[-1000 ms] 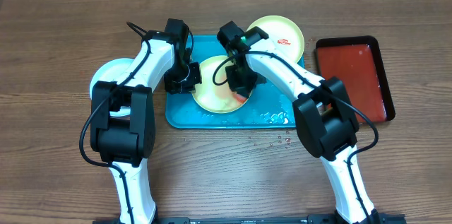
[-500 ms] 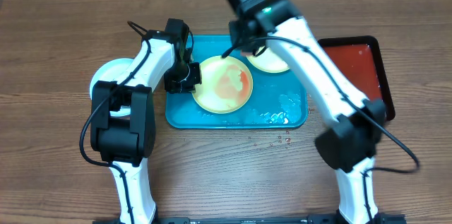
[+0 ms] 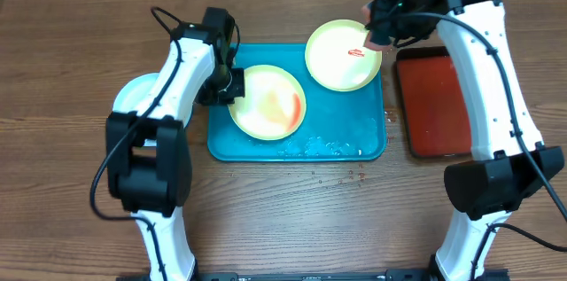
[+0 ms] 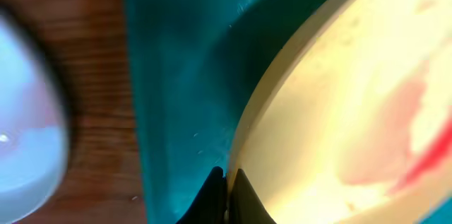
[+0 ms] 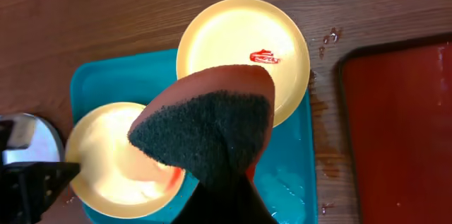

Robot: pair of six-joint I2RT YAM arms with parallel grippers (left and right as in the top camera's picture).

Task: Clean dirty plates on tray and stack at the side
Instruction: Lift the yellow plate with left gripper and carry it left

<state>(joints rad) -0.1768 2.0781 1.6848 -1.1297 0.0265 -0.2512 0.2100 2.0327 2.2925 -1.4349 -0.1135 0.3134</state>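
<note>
1. Progress: early; near plate (image 3: 266,102) held just above tray and far plate (image 3: 341,55) on tray (image 3: 221,142) smeared red, pale blue plate (image 3: 131,97) left of tray.
2. Left gripper (image 4: 227,185): pinched on near plate's rim.
3. Right gripper (image 3: 381,22): clamped on sponge (image 5: 212,128) over far plate.

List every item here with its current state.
Near plate: held just above the teal tray, red smeared across it.
Far plate: overhanging the tray's corner, small red smear.
Blue plate: on the table beside the tray.
Teal tray: wet along its near side.
Red tray: flat on the table.
Left hand: shut on the near plate's rim.
Right hand: shut on the sponge.
</note>
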